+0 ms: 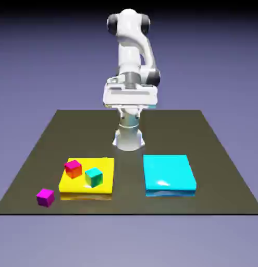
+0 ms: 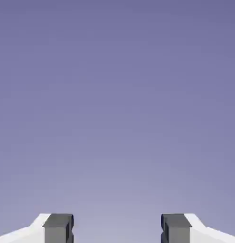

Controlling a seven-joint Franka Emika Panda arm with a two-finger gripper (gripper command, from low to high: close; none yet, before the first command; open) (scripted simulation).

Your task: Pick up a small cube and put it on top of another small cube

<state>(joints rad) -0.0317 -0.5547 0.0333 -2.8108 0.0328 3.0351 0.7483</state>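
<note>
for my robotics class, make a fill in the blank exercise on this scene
The slab on the exterior view's right is ____.
The teal cube rests on the ____ slab.
The magenta cube at the exterior view's far left rests on the ____.
Between its fingertips, the hand holds ____.

Missing words: cyan; yellow; table; nothing

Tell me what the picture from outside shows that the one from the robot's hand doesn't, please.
Only the exterior view: the black table, the yellow block with a magenta-and-orange cube and a teal-and-green cube on top, a magenta cube beside it on the table, the cyan block, and the white arm with its base.

Only the hand view: the two grey finger tips close up, standing apart with nothing between them.

Both: the gripper, though small in the exterior view, and the plain blue-violet backdrop.
</note>
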